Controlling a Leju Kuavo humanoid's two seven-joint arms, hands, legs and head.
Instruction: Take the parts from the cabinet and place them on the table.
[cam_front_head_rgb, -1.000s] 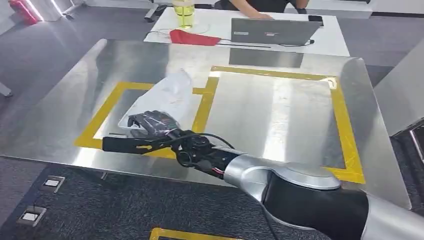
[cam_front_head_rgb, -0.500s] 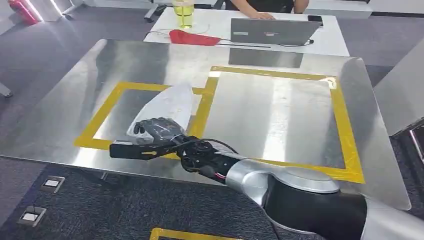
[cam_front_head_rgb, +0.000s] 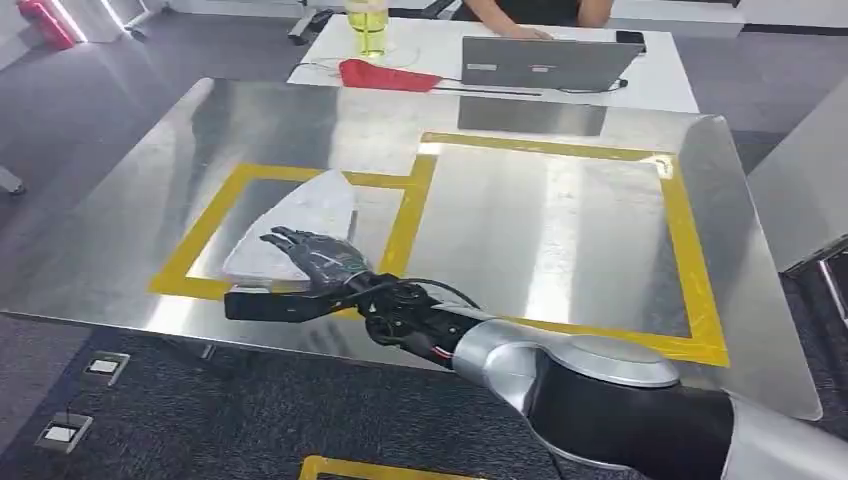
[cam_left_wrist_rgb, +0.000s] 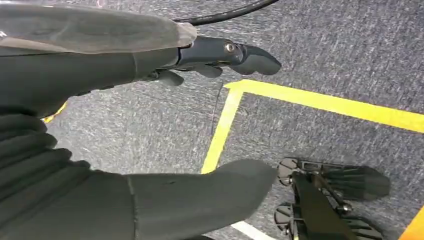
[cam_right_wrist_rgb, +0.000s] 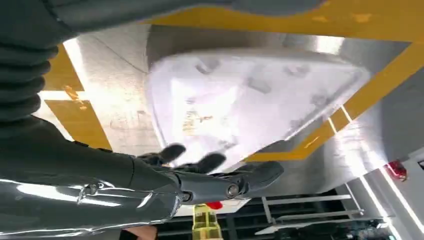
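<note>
A white, roughly triangular part lies flat on the steel table (cam_front_head_rgb: 560, 230), inside the left yellow-taped square (cam_front_head_rgb: 213, 215). My right hand (cam_front_head_rgb: 315, 256) reaches across from the right and hovers at the part's near edge, fingers spread, holding nothing. The right wrist view has the part (cam_right_wrist_rgb: 240, 100) just beyond the dark fingers (cam_right_wrist_rgb: 250, 177) of my right hand (cam_right_wrist_rgb: 210, 177), apart from them. My left hand (cam_left_wrist_rgb: 150, 60) hangs over grey carpet with its thumb and fingers apart and nothing in it.
A second, larger yellow-taped square (cam_front_head_rgb: 683, 230) takes up the table's right half. Behind the table stands a white desk with a laptop (cam_front_head_rgb: 545, 62), a red item (cam_front_head_rgb: 385, 73) and a green bottle (cam_front_head_rgb: 367, 25); a person (cam_front_head_rgb: 520, 8) sits there.
The part, first held up and tilted in my right hand, has dropped flat onto the table. The hand's fingers have spread and let it go.
</note>
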